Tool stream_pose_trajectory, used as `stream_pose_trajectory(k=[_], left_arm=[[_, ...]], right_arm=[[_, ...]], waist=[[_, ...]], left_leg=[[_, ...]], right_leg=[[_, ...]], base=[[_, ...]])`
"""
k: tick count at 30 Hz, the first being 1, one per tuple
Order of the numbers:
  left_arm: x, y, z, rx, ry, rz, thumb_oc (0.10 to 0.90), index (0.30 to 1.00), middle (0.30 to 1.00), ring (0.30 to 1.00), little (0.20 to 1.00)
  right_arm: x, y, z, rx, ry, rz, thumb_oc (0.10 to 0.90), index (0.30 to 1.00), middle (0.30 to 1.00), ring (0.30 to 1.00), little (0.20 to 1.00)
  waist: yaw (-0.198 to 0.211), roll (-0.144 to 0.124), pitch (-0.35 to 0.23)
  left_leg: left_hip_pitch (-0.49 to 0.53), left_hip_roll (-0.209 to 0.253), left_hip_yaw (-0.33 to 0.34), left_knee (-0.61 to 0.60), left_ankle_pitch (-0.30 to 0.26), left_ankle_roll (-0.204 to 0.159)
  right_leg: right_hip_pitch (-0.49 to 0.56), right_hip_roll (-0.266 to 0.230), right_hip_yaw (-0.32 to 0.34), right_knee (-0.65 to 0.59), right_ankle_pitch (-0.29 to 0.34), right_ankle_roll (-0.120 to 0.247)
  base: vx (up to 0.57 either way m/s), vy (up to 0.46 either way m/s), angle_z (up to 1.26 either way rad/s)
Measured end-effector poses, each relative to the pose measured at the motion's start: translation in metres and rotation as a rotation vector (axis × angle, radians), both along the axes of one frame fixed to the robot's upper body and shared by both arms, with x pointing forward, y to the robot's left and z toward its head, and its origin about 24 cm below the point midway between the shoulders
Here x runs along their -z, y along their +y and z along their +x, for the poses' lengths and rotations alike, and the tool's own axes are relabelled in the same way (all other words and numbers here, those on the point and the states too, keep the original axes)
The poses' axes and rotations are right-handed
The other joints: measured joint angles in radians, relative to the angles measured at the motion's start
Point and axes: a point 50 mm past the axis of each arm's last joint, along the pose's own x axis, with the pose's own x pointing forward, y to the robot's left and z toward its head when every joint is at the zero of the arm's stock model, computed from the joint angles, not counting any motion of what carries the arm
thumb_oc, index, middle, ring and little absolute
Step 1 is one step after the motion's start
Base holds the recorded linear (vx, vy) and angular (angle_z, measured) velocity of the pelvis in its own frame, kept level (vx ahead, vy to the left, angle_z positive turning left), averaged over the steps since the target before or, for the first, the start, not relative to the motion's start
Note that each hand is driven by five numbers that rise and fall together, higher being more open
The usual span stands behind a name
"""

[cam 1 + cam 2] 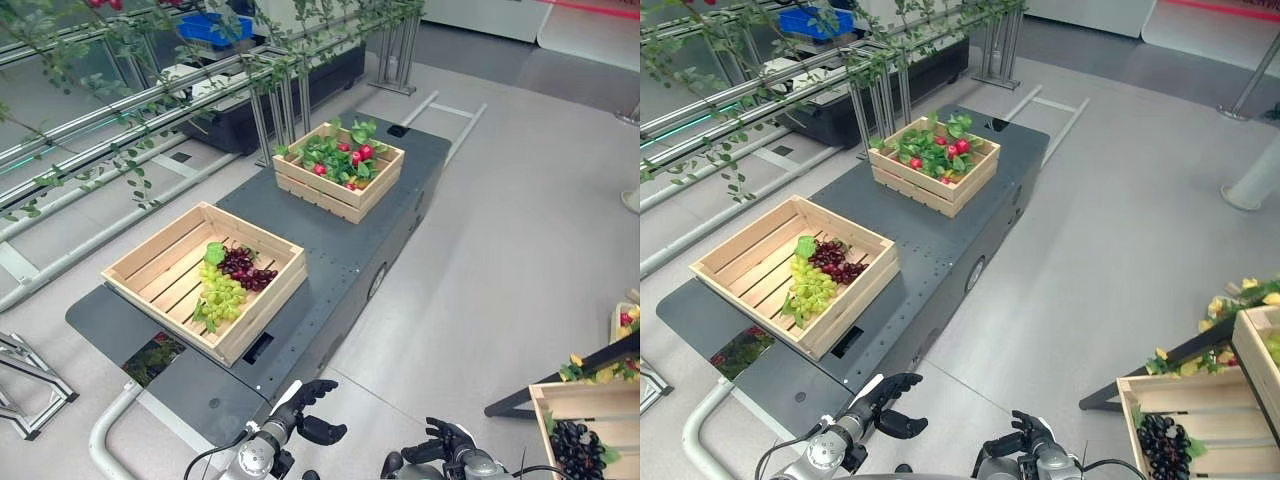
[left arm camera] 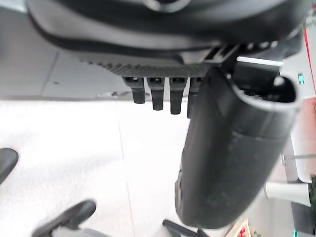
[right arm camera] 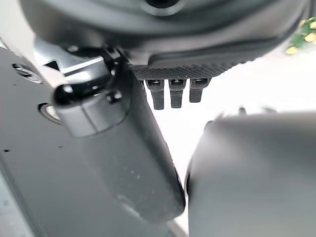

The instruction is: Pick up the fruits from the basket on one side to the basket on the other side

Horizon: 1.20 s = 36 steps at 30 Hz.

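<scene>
Left hand [image 1: 305, 412]: low at the near edge of the head views, just past the near corner of the tabletop; fingers [image 2: 158, 96] loosely curled, thumb apart, holding nothing.
Right hand [image 1: 447, 445]: beside the left hand, over the grey floor [image 1: 520, 230]; fingers [image 3: 170, 94] bent, nothing between them and the thumb.
Tabletop [image 1: 345, 250]: dark grey platform stretching ahead of the left fingers and away from them.
Near wooden crate [image 1: 150, 262]: on the tabletop, ahead of and to the left of the left fingers, well apart from them; slatted bottom mostly bare on its left half.
Green grapes [image 1: 220, 297]: bunch lying in the near crate's right half, nearer the fingers than the dark bunch.
Dark red grapes [image 1: 245, 267]: bunch touching the green grapes on their far side, a green leaf [image 1: 215, 253] at its left end.
Far wooden crate [image 1: 335, 190]: farther along the tabletop, well beyond both hands; filled with leafy greenery and red fruits [image 1: 360, 153], kind too small to tell.
Right-side crate [image 1: 1160, 395]: pale wooden crate on a black-framed rack, to the right of the right fingers, near them.
Black grapes [image 1: 1162, 445]: bunch lying in the right-side crate's near left corner.
Planter rails [image 1: 130, 110]: metal frames with trailing green vines, far left, beyond the tabletop.
</scene>
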Motion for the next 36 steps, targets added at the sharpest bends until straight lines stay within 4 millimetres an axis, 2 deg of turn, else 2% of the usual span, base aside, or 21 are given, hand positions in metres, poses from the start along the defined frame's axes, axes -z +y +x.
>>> stream_pose_trajectory(k=[2, 3, 5, 6, 7, 8, 10, 11, 12, 13, 15, 20, 22, 23, 24, 27, 29, 33, 34, 35, 36], left_arm=[[0.0, -0.003, 0.0, 0.022, 0.003, -0.006, 0.8, 0.9, 0.9, 0.9, 0.9], [-0.001, -0.008, 0.001, 0.049, 0.005, -0.017, 0.8, 0.9, 0.9, 0.9, 0.9], [-0.003, -0.012, 0.004, 0.081, -0.003, -0.017, 0.8, 0.9, 0.9, 0.9, 0.9], [-0.004, -0.015, 0.005, 0.095, -0.004, -0.021, 0.8, 0.9, 0.9, 0.9, 0.9], [-0.004, -0.016, 0.006, 0.1, -0.005, -0.025, 0.8, 0.9, 0.9, 0.9, 0.9], [-0.005, -0.018, 0.006, 0.108, -0.008, -0.031, 0.8, 0.9, 0.9, 0.9, 0.9], [-0.006, -0.016, 0.007, 0.116, -0.015, -0.027, 0.8, 0.9, 0.9, 0.9, 0.9], [-0.006, -0.017, 0.007, 0.115, -0.016, -0.032, 0.8, 0.9, 0.9, 0.9, 0.9], [-0.007, -0.019, 0.006, 0.103, -0.018, -0.056, 0.8, 0.9, 0.9, 0.9, 0.9], [-0.013, -0.023, 0.006, 0.076, -0.049, -0.118, 0.8, 0.9, 0.9, 0.9, 0.9], [-0.031, -0.029, 0.012, 0.011, -0.153, -0.249, 0.8, 0.9, 0.9, 0.9, 0.9], [-0.086, -0.018, 0.05, -0.062, -0.441, -0.353, 0.8, 0.9, 0.9, 0.9, 0.9], [-0.116, -0.003, 0.071, -0.107, -0.595, -0.338, 0.8, 0.9, 0.9, 0.9, 0.9], [-0.141, 0.008, 0.084, -0.149, -0.722, -0.321, 0.8, 0.9, 0.9, 0.9, 0.9], [-0.152, 0.016, 0.087, -0.204, -0.795, -0.309, 0.8, 0.9, 0.9, 0.9, 0.9], [-0.176, 0.029, 0.094, -0.277, -0.937, -0.225, 0.8, 0.9, 0.9, 0.9, 0.9], [-0.205, 0.028, 0.107, -0.257, -1.061, -0.156, 0.8, 0.9, 0.9, 0.9, 0.9], [-0.221, 0.034, 0.119, -0.297, -1.13, -0.049, 0.8, 0.9, 0.9, 0.9, 0.9], [-0.224, 0.037, 0.121, -0.306, -1.13, -0.023, 0.8, 0.9, 0.9, 0.9, 0.9], [-0.226, 0.042, 0.123, -0.339, -1.129, 0.0, 0.8, 0.9, 0.9, 0.9, 0.9], [-0.227, 0.048, 0.124, -0.373, -1.124, 0.036, 0.8, 0.9, 0.9, 0.9, 0.9]], right_arm=[[-0.002, -0.001, 0.003, 0.029, -0.022, -0.007, 0.8, 0.9, 0.9, 0.9, 0.9], [-0.003, -0.001, 0.006, 0.065, -0.05, -0.005, 0.8, 0.9, 0.9, 0.9, 0.9], [-0.007, 0.0, 0.014, 0.087, -0.097, -0.005, 0.8, 0.9, 0.9, 0.9, 0.9], [-0.009, 0.0, 0.019, 0.106, -0.127, -0.001, 0.8, 0.9, 0.9, 0.9, 0.9], [-0.011, 0.0, 0.021, 0.106, -0.141, -0.001, 0.8, 0.9, 0.9, 0.9, 0.9], [-0.012, 0.002, 0.024, 0.108, -0.162, 0.0, 0.8, 0.9, 0.9, 0.9, 0.9], [-0.012, 0.005, 0.024, 0.135, -0.186, 0.016, 0.8, 0.9, 0.9, 0.9, 0.9], [-0.012, 0.005, 0.022, 0.15, -0.194, 0.015, 0.8, 0.9, 0.9, 0.9, 0.9], [-0.012, 0.005, 0.022, 0.163, -0.199, 0.011, 0.8, 0.9, 0.9, 0.9, 0.9], [-0.014, 0.003, 0.02, 0.201, -0.222, 0.014, 0.8, 0.9, 0.9, 0.9, 0.9], [-0.025, -0.001, 0.031, 0.208, -0.299, 0.002, 0.8, 0.9, 0.9, 0.9, 0.9], [-0.041, -0.008, 0.049, 0.206, -0.4, 0.007, 0.8, 0.9, 0.9, 0.9, 0.9], [-0.041, -0.007, 0.049, 0.203, -0.395, 0.006, 0.8, 0.9, 0.9, 0.9, 0.9], [-0.038, -0.007, 0.047, 0.206, -0.379, 0.001, 0.8, 0.9, 0.9, 0.9, 0.9], [-0.035, -0.011, 0.041, 0.21, -0.356, -0.011, 0.8, 0.9, 0.9, 0.9, 0.9], [-0.033, -0.024, 0.033, 0.216, -0.334, -0.049, 0.8, 0.9, 0.9, 0.9, 0.9], [-0.037, -0.036, 0.034, 0.227, -0.343, -0.079, 0.8, 0.9, 0.9, 0.9, 0.9], [-0.043, -0.04, 0.034, 0.313, -0.394, -0.059, 0.8, 0.9, 0.9, 0.9, 0.9], [-0.045, -0.04, 0.033, 0.329, -0.418, -0.052, 0.8, 0.9, 0.9, 0.9, 0.9], [-0.05, -0.042, 0.033, 0.339, -0.452, -0.058, 0.8, 0.9, 0.9, 0.9, 0.9], [-0.055, -0.038, 0.035, 0.35, -0.485, -0.059, 0.8, 0.9, 0.9, 0.9, 0.9]], waist=[[-0.015, 0.018, 0.006], [-0.021, 0.034, 0.007], [-0.013, 0.051, 0.017], [-0.018, 0.061, 0.016], [-0.015, 0.063, 0.017], [-0.017, 0.062, 0.018], [-0.019, 0.037, 0.017], [-0.026, 0.025, 0.02], [-0.03, 0.028, 0.019], [-0.037, 0.032, 0.017], [-0.016, 0.036, 0.016], [-0.014, 0.021, 0.018], [-0.004, -0.01, 0.038], [0.002, -0.033, 0.058], [0.022, -0.027, 0.061], [0.023, 0.012, 0.077], [0.022, 0.044, 0.105], [0.007, 0.056, 0.102], [0.0, 0.054, 0.103], [-0.014, 0.056, 0.104], [-0.016, 0.045, 0.105]], left_leg=[[0.02, 0.0, -0.057, 0.007, 0.005, 0.002], [0.019, 0.007, -0.105, 0.007, 0.002, 0.008], [0.01, 0.01, -0.134, 0.007, 0.009, -0.004], [-0.003, 0.01, -0.153, 0.007, 0.004, -0.001], [-0.007, 0.011, -0.174, 0.007, 0.0, -0.007], [-0.018, 0.013, -0.198, 0.007, -0.008, -0.018], [-0.022, 0.012, -0.239, 0.007, -0.016, -0.051], [-0.014, 0.016, -0.261, 0.007, -0.021, -0.08], [-0.006, 0.036, -0.262, 0.007, -0.024, -0.085], [0.004, 0.064, -0.269, 0.014, -0.036, -0.102], [0.013, 0.102, -0.238, 0.025, -0.039, -0.104], [-0.021, 0.139, -0.224, 0.14, -0.045, -0.119], [-0.116, 0.128, -0.226, 0.333, -0.047, -0.134], [-0.255, 0.123, -0.233, 0.571, -0.042, -0.163], [-0.296, 0.108, -0.251, 0.587, -0.056, -0.158], [-0.291, 0.089, -0.243, 0.336, -0.046, -0.155], [-0.29, 0.084, -0.243, 0.162, 0.001, -0.147], [-0.213, 0.097, -0.227, 0.078, 0.013, -0.138], [-0.191, 0.097, -0.216, 0.052, 0.043, -0.13], [-0.186, 0.097, -0.213, 0.039, 0.112, -0.117], [-0.175, 0.081, -0.209, 0.02, 0.136, -0.111]], right_leg=[[-0.006, -0.005, 0.032, 0.049, -0.008, 0.0], [0.0, 0.02, 0.084, 0.011, -0.02, -0.018], [-0.011, 0.031, 0.104, -0.104, -0.018, -0.018], [-0.005, 0.034, 0.114, -0.245, 0.0, 0.002], [-0.01, 0.034, 0.126, -0.307, 0.012, 0.019], [-0.001, 0.049, 0.198, -0.461, 0.041, 0.053], [0.014, 0.053, 0.272, -0.589, 0.071, 0.06], [0.036, 0.052, 0.276, -0.579, 0.137, 0.071], [0.048, 0.064, 0.273, -0.57, 0.164, 0.068], [0.076, 0.099, 0.281, -0.565, 0.196, 0.037], [0.09, 0.145, 0.271, -0.564, 0.197, -0.013], [0.142, 0.173, 0.216, -0.574, 0.16, -0.048], [0.155, 0.159, 0.194, -0.566, 0.141, -0.072], [0.157, 0.148, 0.191, -0.556, 0.132, -0.086], [0.168, 0.151, 0.192, -0.558, 0.127, -0.091], [0.18, 0.171, 0.181, -0.555, 0.112, -0.1], [0.174, 0.174, 0.161, -0.558, 0.11, -0.095], [0.184, 0.172, 0.161, -0.56, 0.1, -0.071], [0.188, 0.169, 0.158, -0.559, 0.1, -0.064], [0.191, 0.169, 0.158, -0.562, 0.096, -0.049], [0.196, 0.155, 0.158, -0.574, 0.099, -0.031]], base=[[0.06, -0.089, 0.85], [0.03, -0.171, 0.91], [0.07, -0.215, 0.74], [0.11, -0.209, 0.48], [0.21, -0.356, 0.61], [0.15, -0.25, 0.46], [0.22, -0.302, 0.73], [0.26, -0.339, 0.91], [0.31, -0.384, 1.05], [0.2, -0.237, 0.86], [0.29, -0.333, 0.36], [0.22, -0.227, 0.24], [0.12, -0.047, 0.38], [0.12, 0.155, 0.24], [0.12, 0.156, 0.12], [0.08, 0.165, 0.01], [0.14, 0.178, 0.01], [0.16, 0.119, -0.2], [0.09, 0.077, -0.1], [0.08, 0.089, -0.13], [0.07, 0.082, -0.11]])
